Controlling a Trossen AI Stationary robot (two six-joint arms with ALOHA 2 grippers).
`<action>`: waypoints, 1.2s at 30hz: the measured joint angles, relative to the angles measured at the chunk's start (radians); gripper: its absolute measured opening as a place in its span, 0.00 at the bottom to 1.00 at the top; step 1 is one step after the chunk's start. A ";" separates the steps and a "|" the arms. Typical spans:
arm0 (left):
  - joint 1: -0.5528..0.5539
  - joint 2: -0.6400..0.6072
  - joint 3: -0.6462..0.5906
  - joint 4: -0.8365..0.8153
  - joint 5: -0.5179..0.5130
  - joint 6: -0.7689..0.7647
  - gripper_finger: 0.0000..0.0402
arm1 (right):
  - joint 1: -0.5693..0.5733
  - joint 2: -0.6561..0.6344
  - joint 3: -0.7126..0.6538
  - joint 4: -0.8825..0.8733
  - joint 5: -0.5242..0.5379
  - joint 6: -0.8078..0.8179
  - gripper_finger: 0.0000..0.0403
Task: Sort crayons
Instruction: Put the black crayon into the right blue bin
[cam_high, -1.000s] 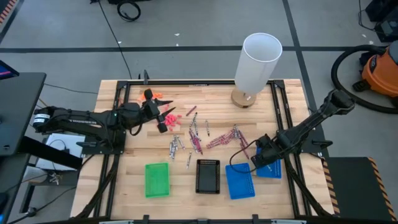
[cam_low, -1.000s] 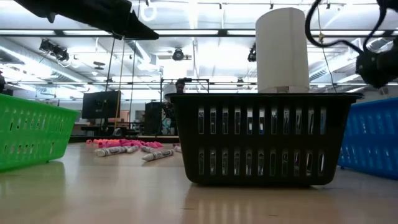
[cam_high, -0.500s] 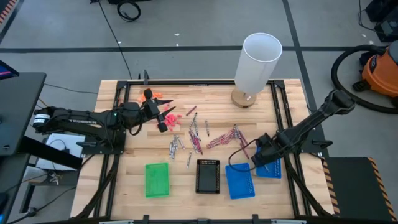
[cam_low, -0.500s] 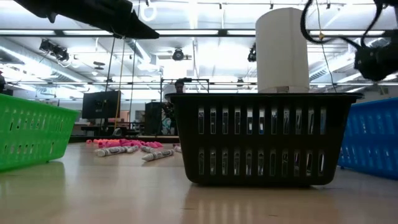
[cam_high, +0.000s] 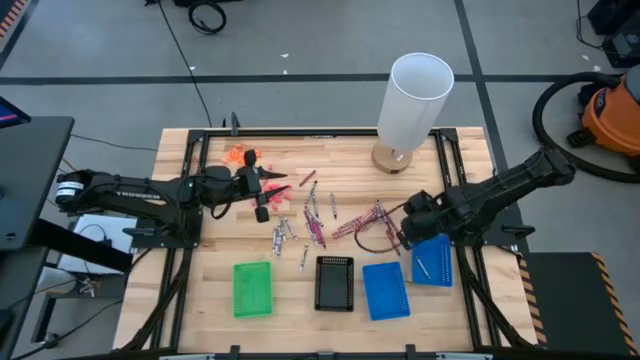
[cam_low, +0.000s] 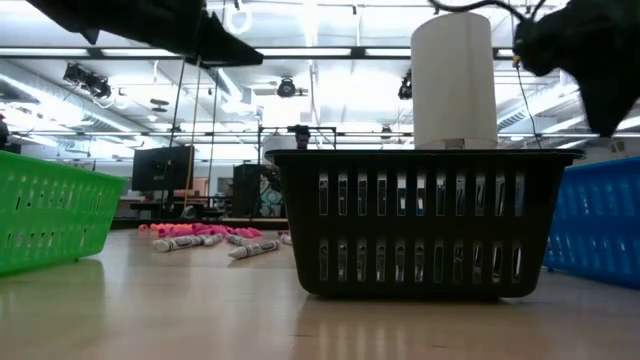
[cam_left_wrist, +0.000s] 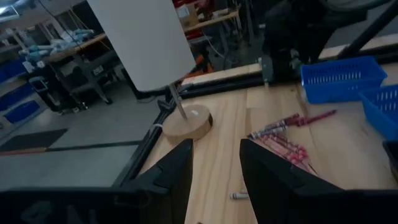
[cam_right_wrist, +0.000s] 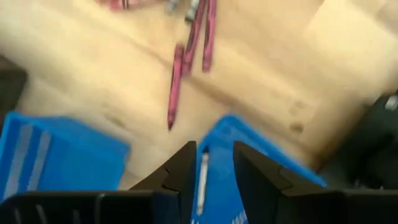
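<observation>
Crayons (cam_high: 318, 222): thin grey, maroon, pink sticks scattered mid-table. One grey crayon (cam_high: 422, 266) lies in right blue tray (cam_high: 432, 262). Both grippers' fingers spread, empty.

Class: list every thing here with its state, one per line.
left gripper: open, empty.
right gripper: open, empty, over the right blue tray.
right blue tray: holds one grey crayon.
other blue tray: empty.
black tray: empty.
green tray: empty.
white cylinder: upright.
loose crayons: lying flat, unsorted.
</observation>
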 joint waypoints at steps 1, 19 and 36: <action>0.000 0.010 0.001 0.013 0.000 -0.003 0.36 | -0.023 0.003 0.000 0.006 0.006 -0.030 0.28; 0.000 0.042 0.001 0.062 -0.013 -0.023 0.36 | -0.329 0.205 -0.001 0.328 0.266 -0.538 0.28; 0.001 0.042 0.001 0.012 -0.016 -0.035 0.36 | -0.370 0.353 -0.040 0.396 0.115 -0.555 0.28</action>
